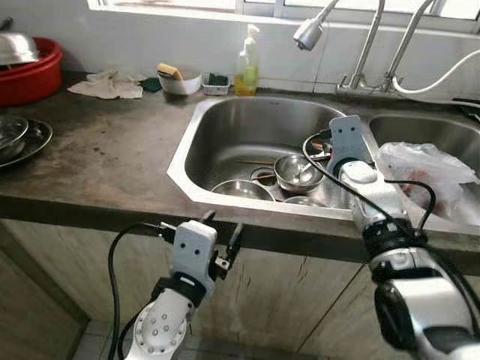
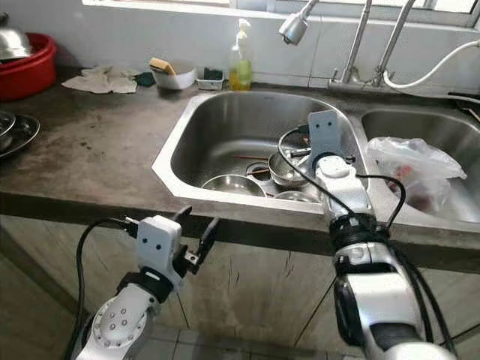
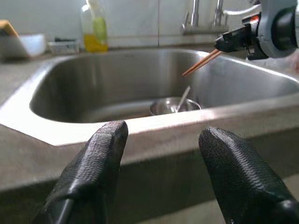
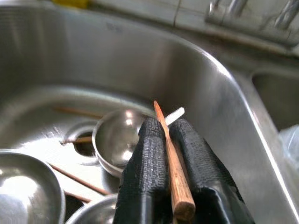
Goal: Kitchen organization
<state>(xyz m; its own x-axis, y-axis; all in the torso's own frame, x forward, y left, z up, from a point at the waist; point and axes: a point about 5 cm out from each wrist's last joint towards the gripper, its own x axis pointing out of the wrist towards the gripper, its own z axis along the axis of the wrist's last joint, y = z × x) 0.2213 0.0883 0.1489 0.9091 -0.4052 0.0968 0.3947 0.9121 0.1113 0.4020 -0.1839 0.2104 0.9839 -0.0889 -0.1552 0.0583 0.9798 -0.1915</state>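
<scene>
My right gripper [image 4: 164, 126] reaches into the left sink basin [image 1: 225, 127] and is shut on a pair of brown wooden chopsticks [image 4: 174, 172], which stick out past the fingertips. In the left wrist view the same chopsticks slant down from that gripper. Under it sits a small steel bowl [image 1: 298, 171] with a spoon in it, beside a larger steel bowl [image 1: 241, 190]. More chopsticks [image 4: 74, 112] lie on the sink floor. My left gripper [image 1: 222, 229] hangs open and empty just below the counter's front edge, pointed at the sink.
A crumpled plastic bag [image 1: 431, 176] fills the right basin. A soap bottle [image 1: 247, 64], a bowl with a sponge [image 1: 180, 79] and a rag [image 1: 111, 85] line the back. A red basin [image 1: 30, 71] and steel plates [image 1: 22, 139] sit at the left. A faucet head [image 1: 309, 31] hangs overhead.
</scene>
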